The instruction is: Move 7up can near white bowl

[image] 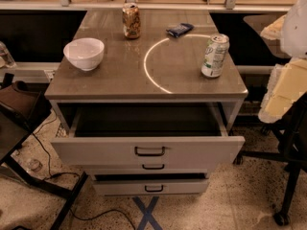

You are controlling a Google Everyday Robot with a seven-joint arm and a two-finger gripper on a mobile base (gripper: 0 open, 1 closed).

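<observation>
The 7up can (214, 55) is white and green with a silver top and stands upright near the right edge of the cabinet top (144, 83). The white bowl (84, 53) stands at the left side of the same top, far from the can. My gripper shows in the camera view. It is the cream and white shape at the right edge, beside the cabinet and lower than the can.
A gold-brown can (131, 20) stands at the back middle, with a dark blue packet (179, 29) to its right. The top drawer (148, 147) is pulled open at the front. A black chair base (288, 176) is at right, and cables and a stand (43, 176) at left.
</observation>
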